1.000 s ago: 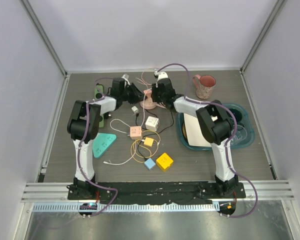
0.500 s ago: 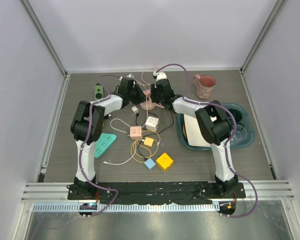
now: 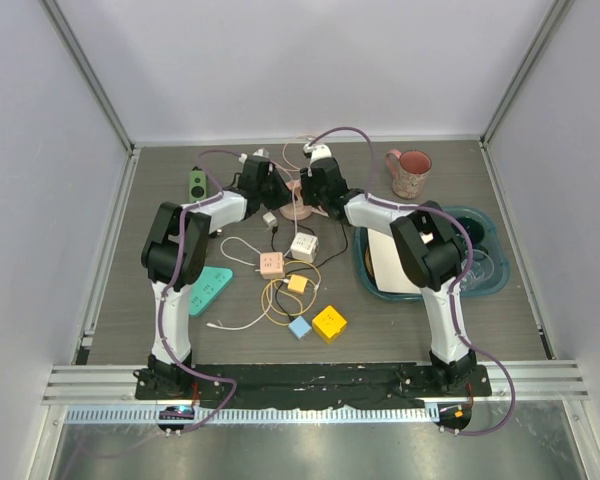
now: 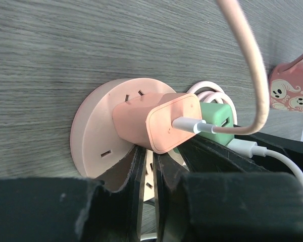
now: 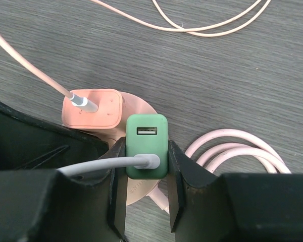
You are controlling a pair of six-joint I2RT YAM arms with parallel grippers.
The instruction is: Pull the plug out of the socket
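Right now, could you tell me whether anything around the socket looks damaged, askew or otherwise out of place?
Nothing stands out. The pink plug and green plug both sit in the round pink socket, the right gripper has its jaws clamped on the green one, and the loose cables look intact.

Grey wood-grain table [image 3: 380, 330] — pink round socket [image 3: 298, 209], mug [image 3: 410, 172], teal basin [image 3: 380, 293] on it.

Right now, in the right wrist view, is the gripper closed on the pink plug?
No: the right gripper clamps the green plug from both sides, while the pink plug stands beside it, outside its grip.
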